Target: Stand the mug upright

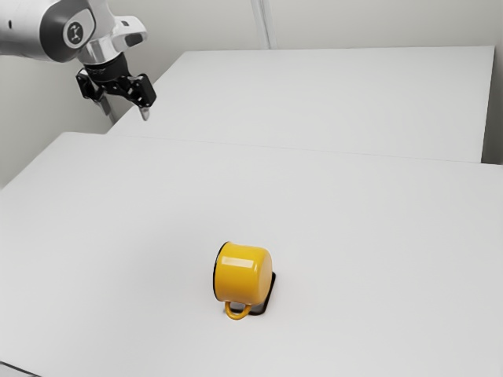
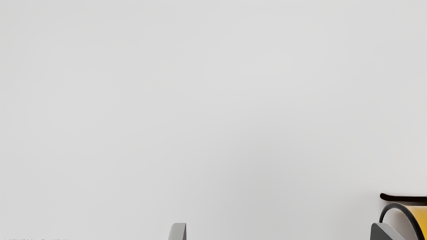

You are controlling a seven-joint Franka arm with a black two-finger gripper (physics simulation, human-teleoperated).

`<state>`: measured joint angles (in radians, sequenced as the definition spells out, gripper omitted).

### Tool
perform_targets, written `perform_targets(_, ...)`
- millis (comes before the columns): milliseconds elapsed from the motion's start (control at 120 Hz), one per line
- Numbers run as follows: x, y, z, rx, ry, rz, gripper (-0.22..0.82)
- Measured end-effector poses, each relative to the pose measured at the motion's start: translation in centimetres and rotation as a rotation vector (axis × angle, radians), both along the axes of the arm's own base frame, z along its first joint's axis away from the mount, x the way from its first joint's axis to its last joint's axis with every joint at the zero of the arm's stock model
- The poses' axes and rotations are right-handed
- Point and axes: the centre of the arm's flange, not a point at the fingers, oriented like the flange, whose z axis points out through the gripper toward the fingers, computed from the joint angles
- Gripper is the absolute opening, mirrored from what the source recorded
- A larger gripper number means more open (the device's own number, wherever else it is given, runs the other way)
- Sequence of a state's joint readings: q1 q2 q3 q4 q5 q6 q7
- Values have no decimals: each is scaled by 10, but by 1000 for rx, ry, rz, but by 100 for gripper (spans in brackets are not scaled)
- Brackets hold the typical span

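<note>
The black gripper (image 1: 123, 110) hangs high over the table's far left part in the exterior view, well away from the mug. Its fingers stand wide apart with nothing between them; the wrist view shows the gripper (image 2: 278, 231) from above the table. A yellow mug (image 1: 242, 275) lies on its side, its dark-rimmed mouth facing the exterior view's left and its handle toward that camera. In the wrist view the mug (image 2: 421, 218) is partly cut off at a corner, beyond one fingertip, which covers part of its rim.
A flat black item (image 1: 271, 292) lies on the white table (image 1: 377, 236) beside and partly behind the mug; whether it touches the mug I cannot tell. Another white surface (image 1: 314, 94) adjoins the table at the back, with pale walls behind.
</note>
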<state>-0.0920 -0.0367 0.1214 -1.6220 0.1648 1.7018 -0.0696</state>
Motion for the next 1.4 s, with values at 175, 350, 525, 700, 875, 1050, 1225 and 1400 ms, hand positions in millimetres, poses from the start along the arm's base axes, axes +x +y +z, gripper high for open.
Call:
perform_targets(175,0,0,-13,-6,21,25,60)
perform_targets(350,-3,-1,-45,-118,79,69,60)
perform_targets(525,-11,-14,-95,-345,176,135,60)
perform_targets(700,-30,-20,-161,-548,307,236,60)
perform_targets(875,-38,-25,-213,-707,378,348,60)
perform_targets(1050,-40,-34,-255,-828,421,453,60)
perform_targets(1225,-51,-60,-285,-903,466,512,60)
perform_targets(1400,-59,-75,-300,-935,491,542,60)
